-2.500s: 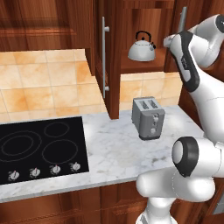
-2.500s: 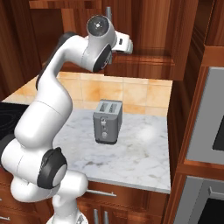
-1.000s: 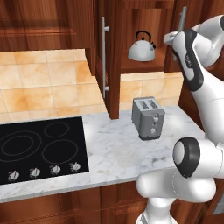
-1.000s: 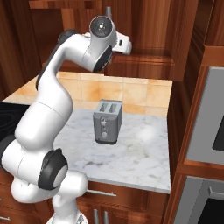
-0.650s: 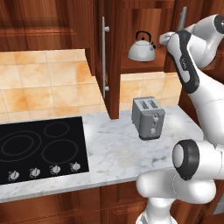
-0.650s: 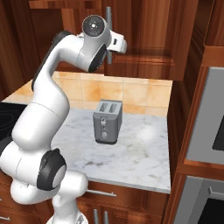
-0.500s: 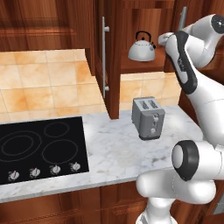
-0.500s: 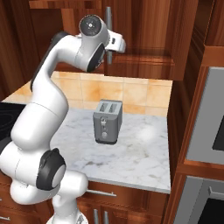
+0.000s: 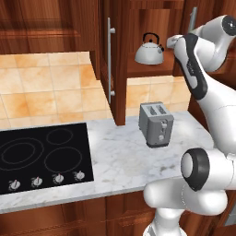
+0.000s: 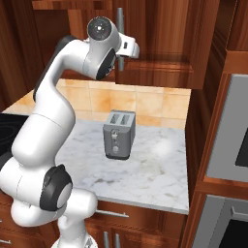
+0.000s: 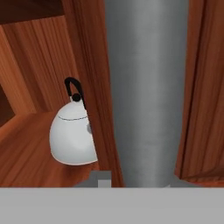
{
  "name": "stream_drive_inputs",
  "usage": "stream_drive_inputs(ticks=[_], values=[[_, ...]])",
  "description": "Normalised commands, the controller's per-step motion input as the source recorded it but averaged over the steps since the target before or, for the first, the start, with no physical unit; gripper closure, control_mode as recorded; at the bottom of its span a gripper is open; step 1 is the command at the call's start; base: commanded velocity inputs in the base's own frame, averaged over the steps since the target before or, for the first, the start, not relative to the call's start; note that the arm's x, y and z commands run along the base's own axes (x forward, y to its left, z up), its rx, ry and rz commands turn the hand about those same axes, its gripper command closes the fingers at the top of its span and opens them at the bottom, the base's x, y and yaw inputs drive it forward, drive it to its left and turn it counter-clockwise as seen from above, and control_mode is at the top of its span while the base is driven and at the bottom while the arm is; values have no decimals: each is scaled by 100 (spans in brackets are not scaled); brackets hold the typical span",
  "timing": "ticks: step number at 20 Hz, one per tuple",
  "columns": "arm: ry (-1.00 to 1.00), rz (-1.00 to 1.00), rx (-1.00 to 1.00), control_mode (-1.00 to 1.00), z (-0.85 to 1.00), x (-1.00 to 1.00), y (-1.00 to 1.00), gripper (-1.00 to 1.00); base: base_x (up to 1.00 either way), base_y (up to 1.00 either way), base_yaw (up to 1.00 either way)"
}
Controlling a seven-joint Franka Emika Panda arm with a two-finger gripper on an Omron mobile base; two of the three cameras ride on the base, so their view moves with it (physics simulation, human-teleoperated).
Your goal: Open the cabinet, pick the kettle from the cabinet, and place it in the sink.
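At the cabinet (image 9: 152, 27) I see my gripper (image 10: 121, 60) on the bar handle (image 11: 146, 92). Kettle (image 11: 72, 133) at nine o'clock; I cannot tell whether the jaws are clamped.

You've got the cabinet (image 9: 120, 55) open up top, one door edge-on with its long silver bar handle (image 9: 109, 62) facing you. There's the kettle (image 9: 149, 50), sitting upright on the inner shelf (image 9: 150, 67), black handle arched over it. Your arm (image 9: 196, 69) reaches up on the right, its wrist just beside the kettle; the fingers are hidden from here. Down on the marble counter (image 9: 120, 166) the toaster (image 9: 156, 123) stands below the shelf, and the black cooktop (image 9: 44, 156) lies well apart on the left.
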Motion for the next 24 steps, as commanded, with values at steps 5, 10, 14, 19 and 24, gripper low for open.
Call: stream_drive_inputs(ticks=[5, 10, 14, 19, 24], values=[[0, 0, 0, -100, 1, -4, 22, 100, 0, 0, 0], [0, 0, 0, -100, 5, -23, 11, 100, 0, 0, 0], [0, 0, 0, -100, 4, -27, 13, 100, 0, 0, 0], [0, 0, 0, -100, 8, -32, 8, 100, 0, 0, 0], [0, 0, 0, -100, 12, -37, 3, 100, 0, 0, 0]])
